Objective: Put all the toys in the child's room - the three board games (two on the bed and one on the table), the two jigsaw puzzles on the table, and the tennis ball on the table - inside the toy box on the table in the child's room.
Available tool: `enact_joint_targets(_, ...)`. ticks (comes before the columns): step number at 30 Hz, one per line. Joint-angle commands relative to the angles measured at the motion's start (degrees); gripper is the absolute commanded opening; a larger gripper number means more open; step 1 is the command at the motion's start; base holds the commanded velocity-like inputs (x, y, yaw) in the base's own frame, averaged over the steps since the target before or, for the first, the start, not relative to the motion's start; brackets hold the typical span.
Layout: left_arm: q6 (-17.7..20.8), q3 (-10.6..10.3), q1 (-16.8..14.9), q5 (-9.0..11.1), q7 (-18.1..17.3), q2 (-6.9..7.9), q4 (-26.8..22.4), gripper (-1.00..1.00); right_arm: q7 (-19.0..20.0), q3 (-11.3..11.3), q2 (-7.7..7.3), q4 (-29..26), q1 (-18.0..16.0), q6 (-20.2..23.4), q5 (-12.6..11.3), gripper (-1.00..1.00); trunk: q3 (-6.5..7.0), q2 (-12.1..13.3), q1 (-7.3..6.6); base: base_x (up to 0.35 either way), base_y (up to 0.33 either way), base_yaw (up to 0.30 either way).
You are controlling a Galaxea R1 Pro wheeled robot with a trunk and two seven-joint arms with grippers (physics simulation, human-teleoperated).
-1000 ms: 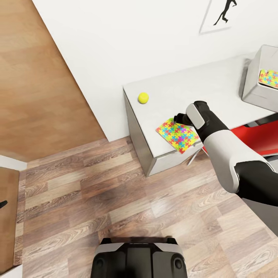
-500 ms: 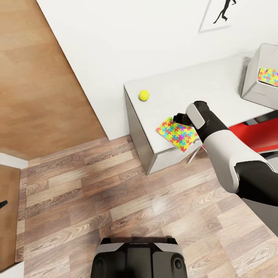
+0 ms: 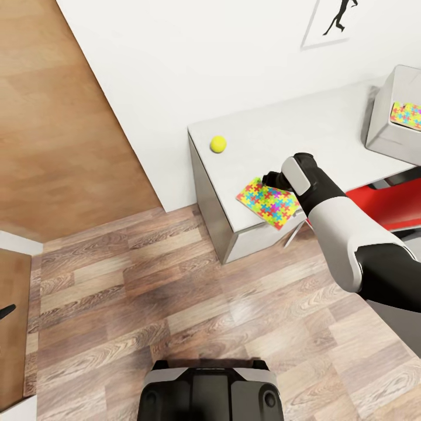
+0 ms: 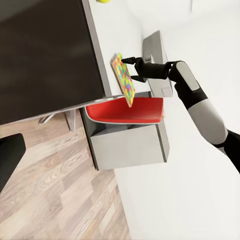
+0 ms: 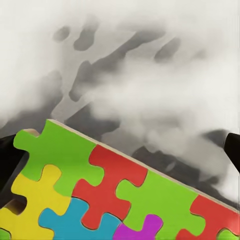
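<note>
A colourful jigsaw puzzle [image 3: 270, 203] lies flat near the front edge of the grey table [image 3: 327, 126], one corner hanging over the edge. My right gripper [image 3: 272, 179] is low at the puzzle's far side and open. In the right wrist view its dark fingers [image 5: 7, 159] stand wide apart on either side of the puzzle [image 5: 100, 195]. The yellow tennis ball [image 3: 218, 144] rests near the table's left end. The grey toy box [image 3: 386, 126] stands at the table's right end with another jigsaw puzzle [image 3: 406, 114] inside. A tip of my left gripper [image 3: 4, 311] shows at the far left.
A red chair [image 3: 389, 204] is tucked under the table to the right of my arm. A white wall [image 3: 204, 58] runs behind the table. Wooden floor [image 3: 175, 292] lies between my base and the table. The left wrist view shows the puzzle [image 4: 125, 80] and chair [image 4: 125, 110] side-on.
The head view has shifted slightly. My right gripper and the puzzle keep the same places on the table relative to each other.
</note>
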Motion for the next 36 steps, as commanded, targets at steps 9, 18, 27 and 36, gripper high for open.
enact_joint_targets(9,0.6,0.0,0.0,-0.1,-0.2,0.01,0.0,1.0,-0.5,0.4,-0.04,3.1,0.0,0.1,-1.4,1.0,-0.08,-0.1,0.04,-0.064,0.06,0.0)
enact_joint_targets(18,0.6,0.0,0.0,-0.1,-0.2,0.01,0.0,1.0,-0.5,0.4,-0.08,3.1,0.0,0.1,-1.4,1.0,-0.08,-0.1,0.04,-0.058,0.019,0.0)
enact_joint_targets(27,0.6,0.0,0.0,-0.1,-0.2,0.01,0.0,1.0,-0.5,0.4,-0.11,3.1,0.0,0.1,-1.4,1.0,-0.08,-0.1,0.04,-0.076,0.001,0.0)
enact_joint_targets(36,0.6,0.0,0.0,-0.1,-0.2,0.01,0.0,1.0,-0.5,0.4,-0.11,3.1,0.0,0.1,-1.4,1.0,-0.08,-0.1,0.04,-0.062,0.0,0.0)
